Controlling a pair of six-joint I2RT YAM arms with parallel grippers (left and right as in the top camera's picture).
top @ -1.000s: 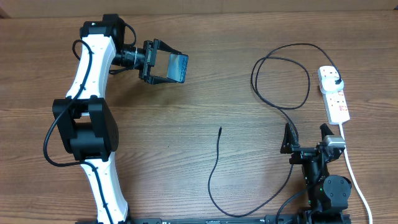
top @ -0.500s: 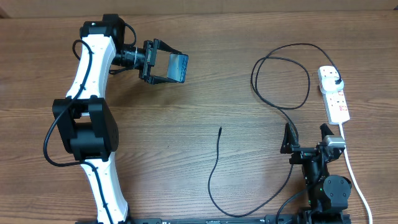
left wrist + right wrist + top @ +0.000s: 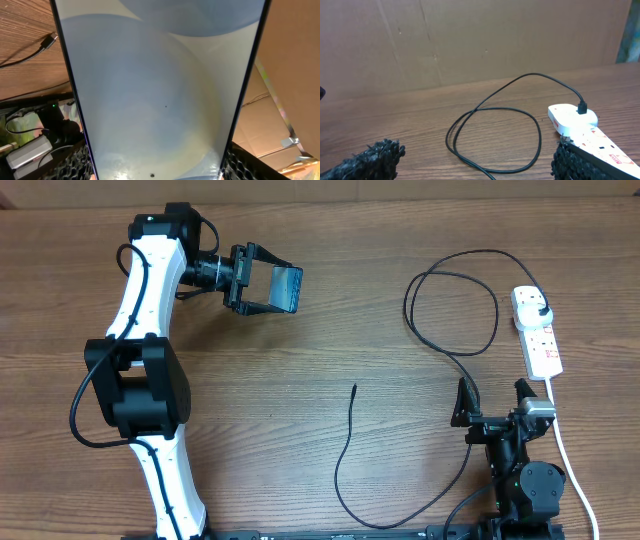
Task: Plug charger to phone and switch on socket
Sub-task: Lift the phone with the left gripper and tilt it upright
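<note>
Blue-white phone (image 3: 290, 286) in grip of left tool (image 3: 284, 290).

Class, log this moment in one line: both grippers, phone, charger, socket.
left gripper: shut on phone | right gripper: open, empty | charger: plugged into socket, connector tip loose on table

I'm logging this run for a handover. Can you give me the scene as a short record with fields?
socket: right side of the table; on or off cannot be told
charger: plug in the socket, connector tip loose on the table
left gripper: fingers closed on the phone
right gripper: open, empty, beside the socket's white cord
</note>
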